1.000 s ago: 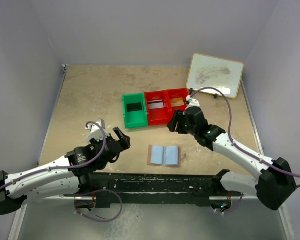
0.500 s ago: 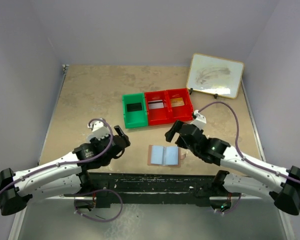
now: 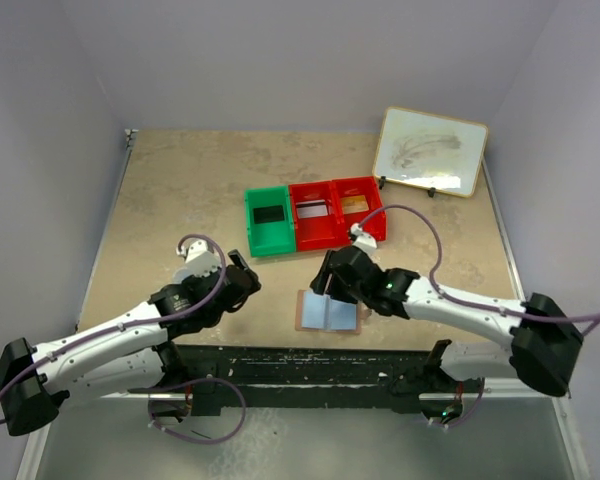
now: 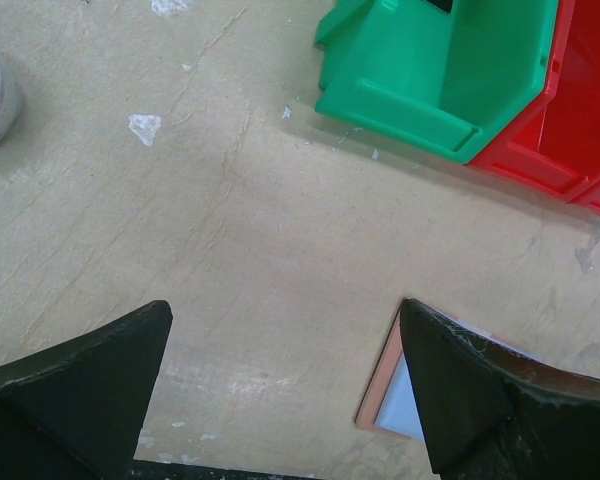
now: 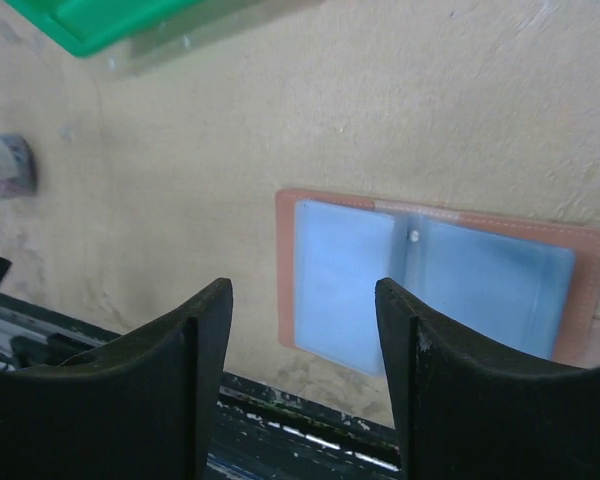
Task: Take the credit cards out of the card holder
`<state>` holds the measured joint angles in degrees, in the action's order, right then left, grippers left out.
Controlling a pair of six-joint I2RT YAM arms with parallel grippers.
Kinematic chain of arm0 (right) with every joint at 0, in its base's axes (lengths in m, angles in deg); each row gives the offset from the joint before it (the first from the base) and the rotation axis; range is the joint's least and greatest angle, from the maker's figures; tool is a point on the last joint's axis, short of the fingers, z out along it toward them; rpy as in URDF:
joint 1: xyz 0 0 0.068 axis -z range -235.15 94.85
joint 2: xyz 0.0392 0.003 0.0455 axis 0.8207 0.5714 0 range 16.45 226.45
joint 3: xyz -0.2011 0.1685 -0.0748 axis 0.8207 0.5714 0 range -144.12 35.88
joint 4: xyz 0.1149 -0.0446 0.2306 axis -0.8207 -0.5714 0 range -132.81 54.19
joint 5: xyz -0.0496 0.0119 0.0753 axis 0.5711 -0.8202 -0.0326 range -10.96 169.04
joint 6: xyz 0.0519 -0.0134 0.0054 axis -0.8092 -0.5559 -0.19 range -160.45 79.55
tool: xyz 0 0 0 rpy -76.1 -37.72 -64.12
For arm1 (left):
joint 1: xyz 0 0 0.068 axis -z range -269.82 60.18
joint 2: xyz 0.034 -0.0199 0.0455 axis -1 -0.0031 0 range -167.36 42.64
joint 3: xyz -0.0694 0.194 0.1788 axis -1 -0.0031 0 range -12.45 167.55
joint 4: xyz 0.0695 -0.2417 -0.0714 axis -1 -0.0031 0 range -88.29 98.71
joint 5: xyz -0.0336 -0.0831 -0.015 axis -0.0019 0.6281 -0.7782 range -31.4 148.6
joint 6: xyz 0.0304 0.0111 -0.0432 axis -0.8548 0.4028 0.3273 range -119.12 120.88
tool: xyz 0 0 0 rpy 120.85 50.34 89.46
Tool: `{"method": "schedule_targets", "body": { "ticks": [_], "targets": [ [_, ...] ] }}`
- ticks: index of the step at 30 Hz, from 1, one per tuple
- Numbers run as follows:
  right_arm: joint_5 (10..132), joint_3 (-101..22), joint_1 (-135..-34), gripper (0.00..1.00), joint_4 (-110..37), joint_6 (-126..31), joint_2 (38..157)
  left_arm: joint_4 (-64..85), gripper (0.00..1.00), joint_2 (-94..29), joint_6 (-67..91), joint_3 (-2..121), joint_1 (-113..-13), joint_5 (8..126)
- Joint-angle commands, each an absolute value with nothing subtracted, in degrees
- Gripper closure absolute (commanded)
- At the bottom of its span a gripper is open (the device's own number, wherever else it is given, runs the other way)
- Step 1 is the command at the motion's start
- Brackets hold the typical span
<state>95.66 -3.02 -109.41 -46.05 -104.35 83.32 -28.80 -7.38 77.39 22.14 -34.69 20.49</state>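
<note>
Card holder: I see the card holder [image 3: 328, 311] lying open and flat on the table [image 3: 180, 200], low in the centre of the overhead frame. It is spread so that the pale blue-grey pockets face up.
Pockets: In the right wrist view both sleeves look bare, with no card edge showing. I judge it emptied, though a thin card tucked deep could be hidden.
Cards: The black card [image 3: 269, 215] lies in the green bin [image 3: 251, 228], the white-grey card [image 3: 313, 210] in the middle red bin [image 3: 320, 236], and the gold card [image 3: 354, 205] in the right red bin [image 3: 372, 196], all just above centre. One to a bin reads to me as sorting.
Right gripper: The right gripper [image 3: 326, 281] hangs over the holder's left half with its fingers apart and nothing between them, placed, I'd guess, to check the pockets.
Left gripper: The left gripper [image 3: 244, 281] sits left of the holder and clear of it, fingers spread and empty. I read it as parked ready to pin the leather.
Whiteboard: The whiteboard [image 3: 430, 150] is at upper right and shows faint smudges only.
Writing: I can read none; the card print is too small.
</note>
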Motion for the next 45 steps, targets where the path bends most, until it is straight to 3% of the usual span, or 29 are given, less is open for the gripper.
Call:
{"method": "schedule_targets", "body": {
  "ticks": [1,6,29,45],
  "targets": [
    [94.28,-8.15,-111.67,0.39,-47.34,-103.9,89.43,-27.71,0.07,-7.78,77.35,22.94,-34.98,20.69],
    [93.92,-8.65,-111.86,0.43,-47.54,-106.43,93.18,-27.97,0.07,-7.57,76.86,22.96,-35.0,21.06],
    [92.17,-11.08,-111.84,0.45,-51.62,-106.82,106.07,-23.4,0.08,-8.95,72.55,24.03,-35.0,25.64],
    [96.41,-12.31,-112.08,0.37,-57.51,-107.47,104.88,-20.32,0.09,-13.66,70.88,24.73,-35.02,29.59]
  ]
}}
